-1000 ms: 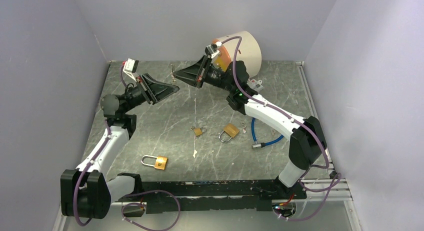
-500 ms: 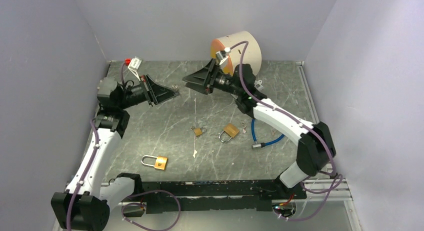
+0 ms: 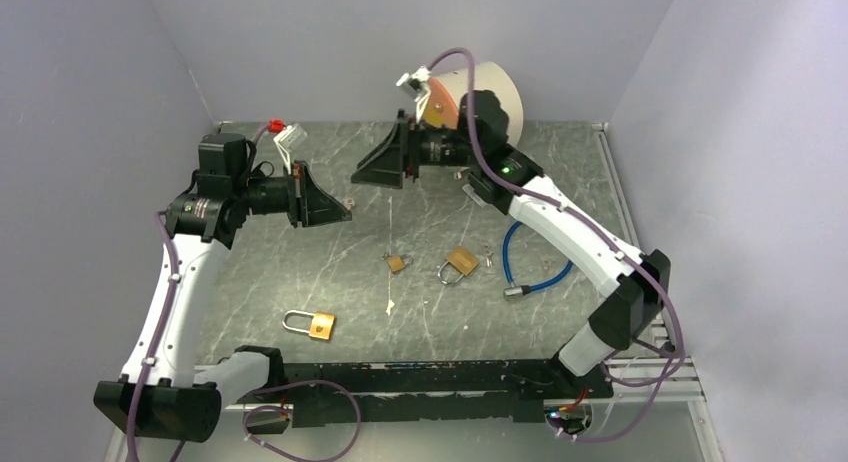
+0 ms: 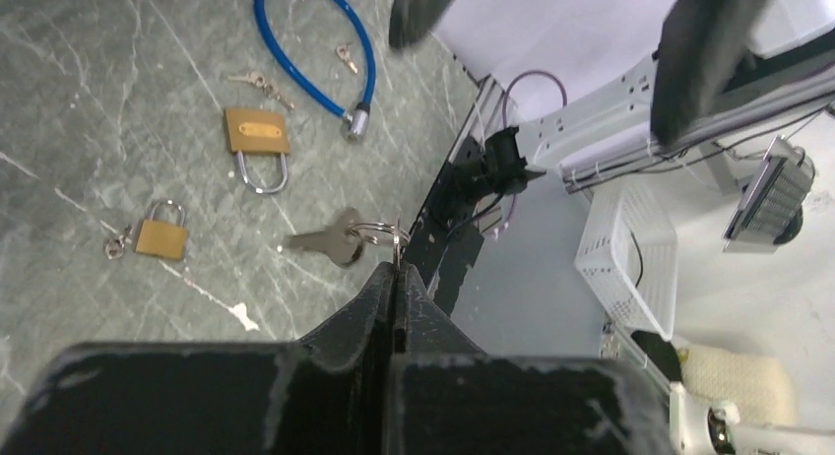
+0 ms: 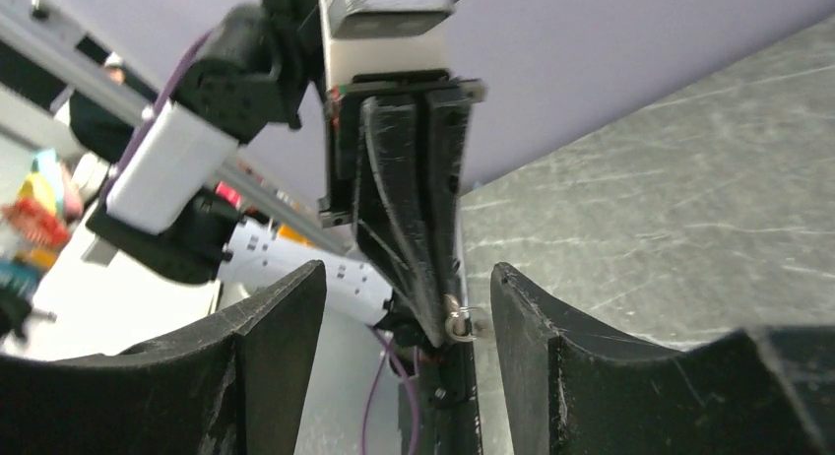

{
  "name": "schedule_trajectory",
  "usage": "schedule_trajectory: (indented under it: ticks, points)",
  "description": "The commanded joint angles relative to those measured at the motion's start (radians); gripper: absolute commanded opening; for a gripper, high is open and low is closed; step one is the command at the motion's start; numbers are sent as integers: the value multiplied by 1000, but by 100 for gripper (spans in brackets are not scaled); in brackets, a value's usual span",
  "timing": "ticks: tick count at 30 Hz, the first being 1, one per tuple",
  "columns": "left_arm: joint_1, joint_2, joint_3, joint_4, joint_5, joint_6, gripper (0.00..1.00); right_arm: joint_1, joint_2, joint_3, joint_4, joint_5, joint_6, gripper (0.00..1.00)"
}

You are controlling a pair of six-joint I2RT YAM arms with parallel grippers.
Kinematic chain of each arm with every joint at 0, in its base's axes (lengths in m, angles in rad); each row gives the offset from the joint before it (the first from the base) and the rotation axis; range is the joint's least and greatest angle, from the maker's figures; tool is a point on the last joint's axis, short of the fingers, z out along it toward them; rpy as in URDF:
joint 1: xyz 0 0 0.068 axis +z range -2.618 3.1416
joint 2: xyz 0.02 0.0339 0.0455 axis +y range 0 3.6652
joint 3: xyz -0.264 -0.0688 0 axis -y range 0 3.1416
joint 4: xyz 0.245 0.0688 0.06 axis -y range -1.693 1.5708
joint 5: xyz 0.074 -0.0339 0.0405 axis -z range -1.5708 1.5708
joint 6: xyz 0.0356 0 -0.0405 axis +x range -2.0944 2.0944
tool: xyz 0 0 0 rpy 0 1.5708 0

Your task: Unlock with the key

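A silver key (image 4: 330,240) on a ring (image 4: 379,231) sticks out of my left gripper (image 4: 396,268), which is shut on the ring. From above, that gripper (image 3: 345,204) hangs over the table's back left, with the key (image 3: 350,203) at its tip. My right gripper (image 3: 362,174) faces it from the upper right, open, a little apart. In the right wrist view its fingers (image 5: 271,322) stand wide on either side of the left gripper's tip and ring (image 5: 460,325). Three brass padlocks lie below: large (image 3: 320,325), small (image 3: 397,263), medium (image 3: 460,262).
A blue cable lock (image 3: 530,267) curls right of the medium padlock, with loose keys (image 3: 487,252) beside it. A tan cylinder (image 3: 485,92) stands at the back wall behind the right wrist. Grey walls close in on both sides.
My right gripper has opened and let go of the key. The left gripper closed on the ring and now holds it alone. Both grippers shifted slightly toward the front.
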Motion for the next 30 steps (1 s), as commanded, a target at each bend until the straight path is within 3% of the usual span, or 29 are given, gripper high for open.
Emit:
schedule_trajectory:
  ticks: [1,10,16,21,26,30]
  points:
    - [-4,18,85,-192,57,198,3,62,60,89,-162,-114,-156,63]
    - [-4,10,99,-238,78,252,2,82,89,84,-207,-112,-163,59]
    - [-4,9,103,-253,85,257,3,82,91,58,-161,-163,-117,28]
    - [-3,7,104,-254,106,255,2,82,84,44,-157,-187,-116,20]
    - [-4,-1,104,-252,125,254,3,83,68,4,-79,-209,-63,0]
    - [-4,-4,115,-263,110,247,4,78,22,-77,65,-148,33,0]
